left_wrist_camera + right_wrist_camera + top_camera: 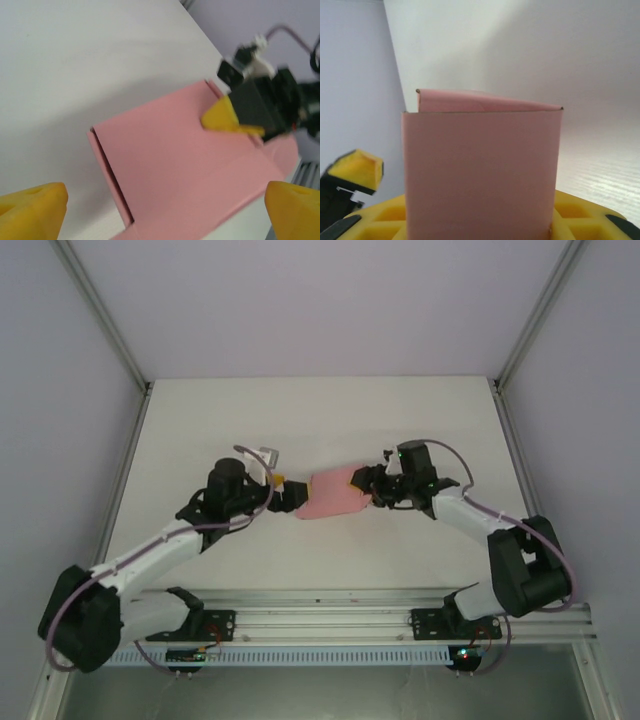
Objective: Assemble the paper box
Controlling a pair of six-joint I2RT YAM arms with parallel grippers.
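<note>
Noted paper box (335,497) held up above the middle of the tabletop (320,420). Found right gripper (372,490) clamped on one end, probably anchoring it. Found left gripper (287,495) spread wide apart at the other end, seemingly ready for a fold.

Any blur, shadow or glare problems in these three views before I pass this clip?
Top external: evenly lit and sharp, with only faint shadow around the pale pink card box. Left wrist: the right gripper is blurred, and a soft grey shadow lies on the white table beside the box. Right wrist: the box sits close to the lens and looks soft; no glare.
</note>
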